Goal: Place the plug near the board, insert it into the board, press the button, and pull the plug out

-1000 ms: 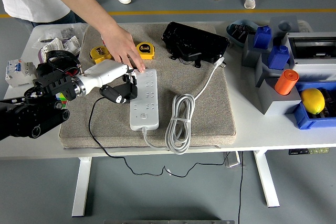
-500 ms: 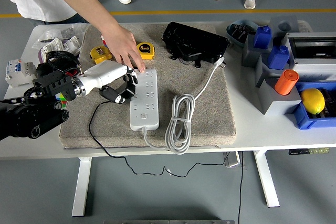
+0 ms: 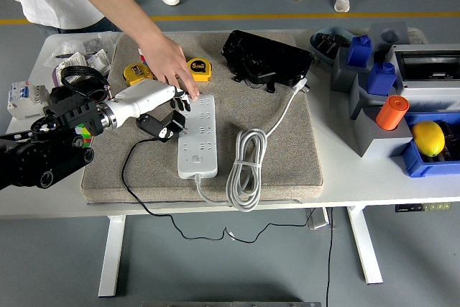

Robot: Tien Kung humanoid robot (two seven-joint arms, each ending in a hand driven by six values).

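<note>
Head view shows the left hand (image 3: pixel 167 109) pinching the black plug (image 3: pixel 159 127), now lifted a little and just left of the white board (image 3: pixel 198 136); a person's hand (image 3: pixel 169 66) holds the board's top, and the plug has just come out

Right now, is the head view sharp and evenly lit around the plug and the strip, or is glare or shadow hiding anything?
Head view: even, soft light, no glare on the white power strip; sockets read clearly. The black plug in the left hand is dark, with little detail. The person's hand casts a faint shadow at the strip's far end. No obvious blur.
</note>
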